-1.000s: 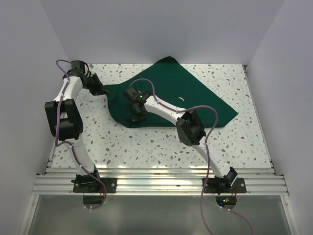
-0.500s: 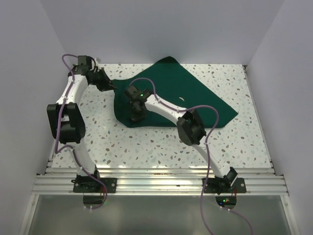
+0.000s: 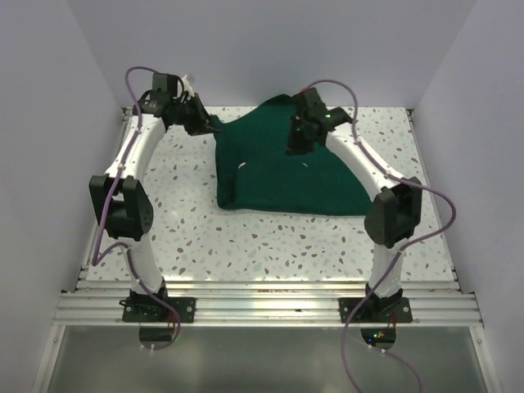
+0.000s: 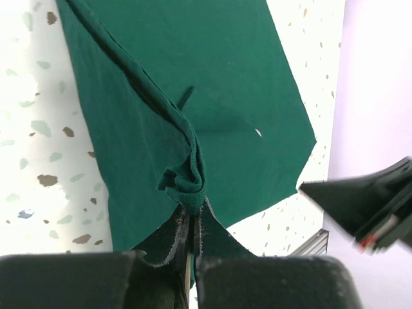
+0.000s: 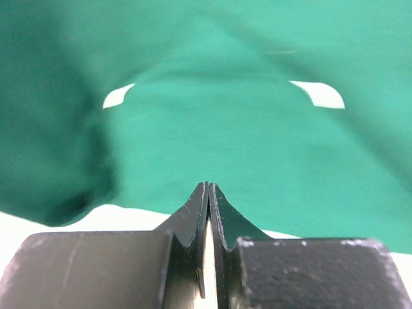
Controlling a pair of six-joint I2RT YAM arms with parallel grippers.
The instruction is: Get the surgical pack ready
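Drape (image 3: 278, 176), dark green, lies rumpled and partly doubled on the tabletop's (image 3: 188, 233) far middle; no tray, instruments or gauze show, so packing seems barely begun; left hand (image 3: 209, 126) is clamped on its bunched edge, plain only in its wrist view; right hand (image 3: 293, 147) hovers above, closed, apparently empty.

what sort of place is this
Probably a robot test cell, not a real clinic: a speckled tabletop boxed in by plain pale walls, a left arm and right arm bolted to an aluminium rail, with a green cloth drape.
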